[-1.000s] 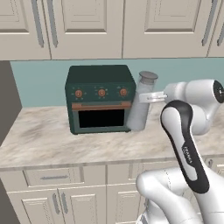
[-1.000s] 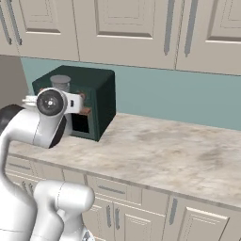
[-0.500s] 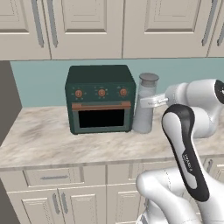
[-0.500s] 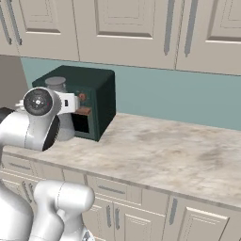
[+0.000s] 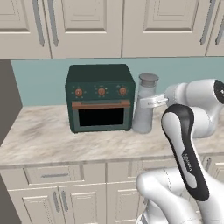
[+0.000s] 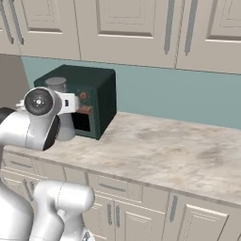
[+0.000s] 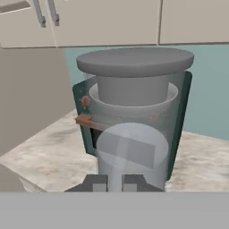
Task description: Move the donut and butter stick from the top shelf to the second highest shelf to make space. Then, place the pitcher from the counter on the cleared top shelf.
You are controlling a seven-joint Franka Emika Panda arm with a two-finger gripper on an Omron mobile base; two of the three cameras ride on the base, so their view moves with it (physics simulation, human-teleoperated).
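The pitcher [image 5: 143, 109], a clear jug with a grey lid, stands upright just right of a dark green toaster oven, its base at or barely above the counter [image 5: 52, 142]. My gripper [image 5: 147, 102] reaches in from the right at the jug's upper half and is shut on the thin handle. From the right base view the grey lid [image 6: 56, 84] shows above my hand, and the gripper [image 6: 74, 102] points toward the oven. In the hand view the pitcher [image 7: 132, 120] stands close in front, and the gripper [image 7: 115, 183] has its two tips pinched on a thin pale strip.
The toaster oven [image 5: 100, 98] sits against the teal back wall, very close to the pitcher's left side. Pale wall cabinets [image 5: 109, 26] hang above. A tall grey panel [image 5: 6, 100] bounds the counter on the left. Open counter [image 6: 164, 150] stretches to the right.
My hand and the pitcher have shifted slightly, a little lower in the left base view and leftward in the right base view. The grip stays shut throughout.
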